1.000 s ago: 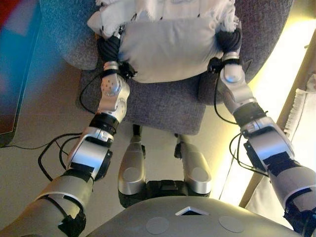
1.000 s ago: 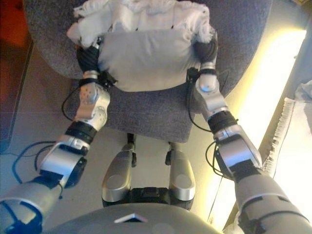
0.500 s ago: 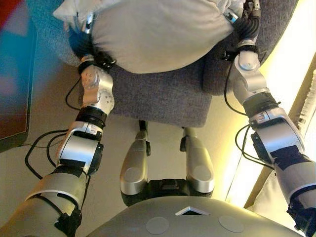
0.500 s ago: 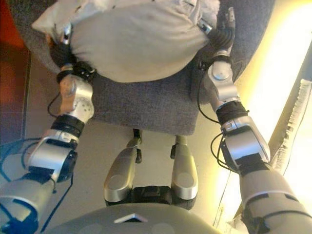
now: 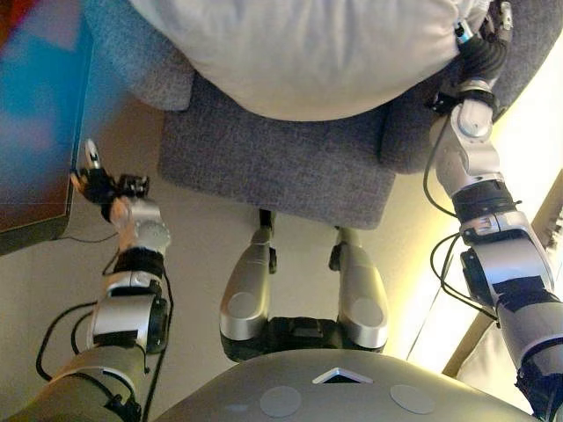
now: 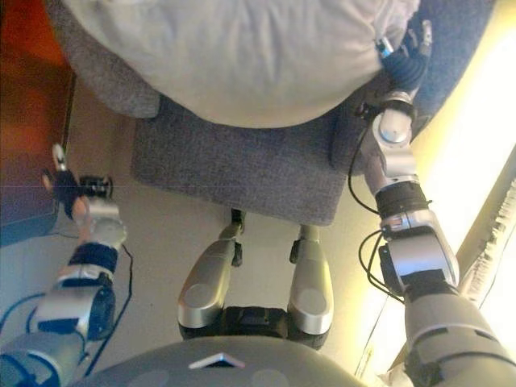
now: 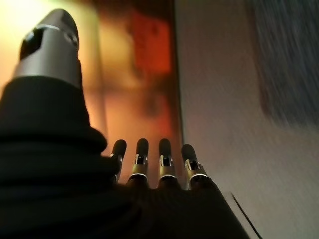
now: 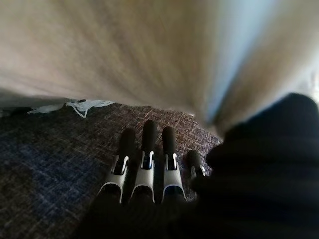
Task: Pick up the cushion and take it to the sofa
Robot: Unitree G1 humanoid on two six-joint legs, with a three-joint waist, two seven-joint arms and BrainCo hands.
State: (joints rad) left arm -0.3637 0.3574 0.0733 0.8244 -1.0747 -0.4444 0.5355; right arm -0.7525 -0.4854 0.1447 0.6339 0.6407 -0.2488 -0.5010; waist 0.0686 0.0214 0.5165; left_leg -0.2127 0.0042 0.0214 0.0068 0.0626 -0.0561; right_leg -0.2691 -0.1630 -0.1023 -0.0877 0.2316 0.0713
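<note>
The pale grey cushion (image 5: 299, 53) lies on the grey upholstered seat (image 5: 281, 167) and fills the top of the eye views. My right hand (image 5: 482, 48) is at the cushion's right edge. In the right wrist view its fingers (image 8: 144, 164) are straight over the seat fabric (image 8: 50, 149), with the cushion (image 8: 124, 45) just above them. My left hand (image 5: 95, 183) is far out to the left over the floor, apart from the cushion. In the left wrist view its fingers (image 7: 149, 159) are straight and it holds nothing.
A lit screen is at the left, close to my left hand. A white fringed cloth (image 6: 501, 242) lies at the right edge, beyond a bright strip of floor (image 5: 528, 158).
My left hand has let go of the cushion and swung out left and down over the floor. The cushion has come nearer and fills more of the view. My right hand stays at its right edge.
</note>
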